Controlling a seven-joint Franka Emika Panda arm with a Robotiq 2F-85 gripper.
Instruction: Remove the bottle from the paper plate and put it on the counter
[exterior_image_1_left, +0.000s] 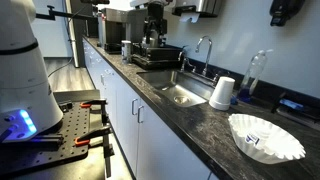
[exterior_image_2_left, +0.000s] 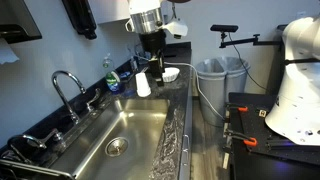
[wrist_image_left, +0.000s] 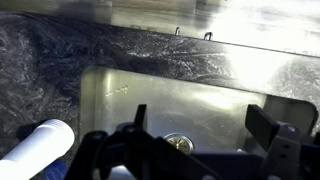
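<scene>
The paper plate (exterior_image_1_left: 266, 138) with its fluted rim lies on the dark speckled counter (exterior_image_1_left: 200, 125), near the front in this exterior view. It also shows small behind the gripper in an exterior view (exterior_image_2_left: 171, 74). I cannot make out the tiny white bottle in any view, and the inside of the plate shows white with a little blue. My gripper (exterior_image_2_left: 151, 62) hangs high over the middle of the sink, away from the upturned white cup (exterior_image_2_left: 143, 85). In the wrist view its fingers (wrist_image_left: 200, 125) are spread wide with only the sink drain between them.
The steel sink (exterior_image_1_left: 176, 92) with its faucet (exterior_image_2_left: 66, 82) is set in the counter. The white cup (exterior_image_1_left: 222, 92) and a tall clear plastic bottle (exterior_image_1_left: 256, 72) stand between sink and plate. A coffee machine (exterior_image_1_left: 152, 48) stands at the far end. A bin (exterior_image_2_left: 220, 75) stands beyond the counter.
</scene>
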